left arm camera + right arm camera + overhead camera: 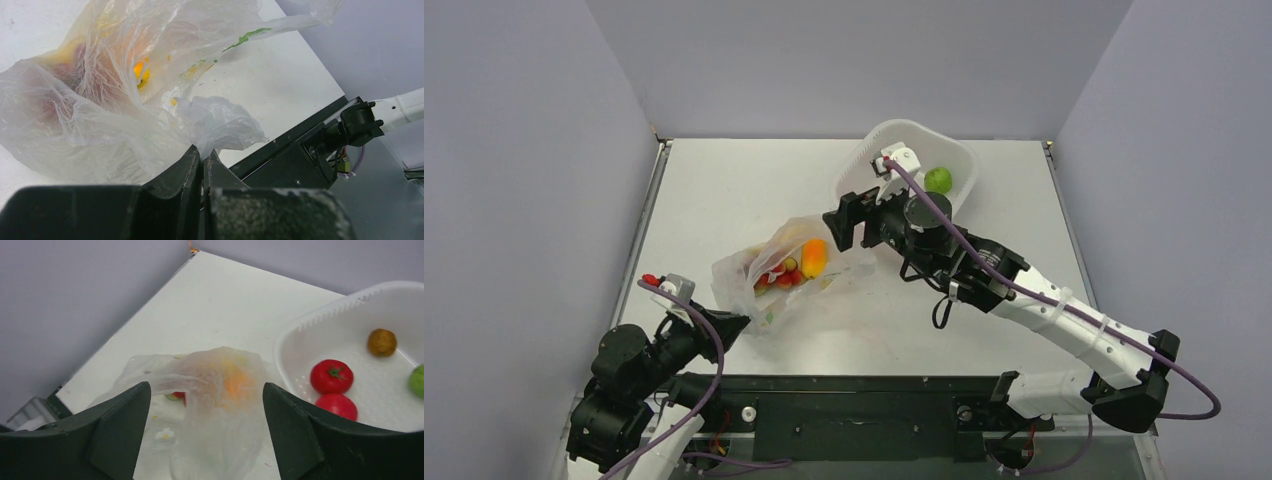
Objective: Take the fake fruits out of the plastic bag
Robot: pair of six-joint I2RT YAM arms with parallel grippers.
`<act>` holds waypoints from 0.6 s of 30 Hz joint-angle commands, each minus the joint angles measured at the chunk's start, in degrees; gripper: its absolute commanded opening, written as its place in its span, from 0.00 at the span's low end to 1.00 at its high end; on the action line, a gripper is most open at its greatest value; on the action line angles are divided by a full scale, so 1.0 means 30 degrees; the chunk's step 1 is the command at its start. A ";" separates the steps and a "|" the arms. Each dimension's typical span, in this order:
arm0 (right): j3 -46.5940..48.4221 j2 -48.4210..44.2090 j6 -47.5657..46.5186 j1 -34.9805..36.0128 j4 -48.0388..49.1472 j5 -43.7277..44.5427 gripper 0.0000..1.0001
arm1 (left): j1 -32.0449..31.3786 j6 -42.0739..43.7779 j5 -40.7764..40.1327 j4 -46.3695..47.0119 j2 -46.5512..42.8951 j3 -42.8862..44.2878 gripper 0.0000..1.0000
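— Where is there open room?
— The far-left surface (724,180) is bare from the bag (769,275) to the back wall (844,70). So is the near strip right of the bag.
— What crowds the bag?
— The left claw (202,157) is closed on its near corner. The right claw (206,390) hangs wide open at its far-right end, filling the gap to the tub (859,165).
— And the right side?
— The right arm (1044,300) slants across it from near-right to the middle. Beyond the arm, beside the tub, the surface is bare.
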 commanded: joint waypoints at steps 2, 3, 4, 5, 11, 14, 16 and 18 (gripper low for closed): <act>-0.0674 0.0260 0.1451 0.2401 0.2743 -0.1734 0.73 | 0.0107 0.0382 0.0548 0.0689 0.0255 -0.0029 0.00; -0.0862 0.0396 0.1775 0.2635 0.3114 -0.2295 0.70 | 0.0107 0.0386 0.0574 0.0689 0.0258 -0.0030 0.00; -0.1246 0.0733 0.2304 0.3148 0.3884 -0.2544 0.69 | 0.0107 0.0402 0.0594 0.0704 0.0264 -0.0025 0.00; -0.1412 0.0940 0.2494 0.3404 0.4169 -0.2827 0.67 | 0.0107 0.0391 0.0582 0.0715 0.0275 -0.0022 0.00; -0.1624 0.3816 0.2991 0.5005 0.4421 -0.3045 0.47 | 0.0107 0.0373 0.0493 0.0675 0.0078 -0.0022 0.00; -0.1775 0.4870 0.2817 0.5303 0.4400 -0.2611 0.41 | 0.0107 0.0370 0.0399 0.0677 -0.0001 0.0000 0.00; -0.2105 0.5425 0.2668 0.5455 0.4714 -0.2229 0.39 | 0.0107 0.0367 0.0384 0.0614 -0.0054 0.0011 0.00; -0.2651 0.5831 0.2610 0.5500 0.5431 -0.1899 0.38 | 0.0107 0.0356 0.0350 0.0603 -0.0112 0.0013 0.00</act>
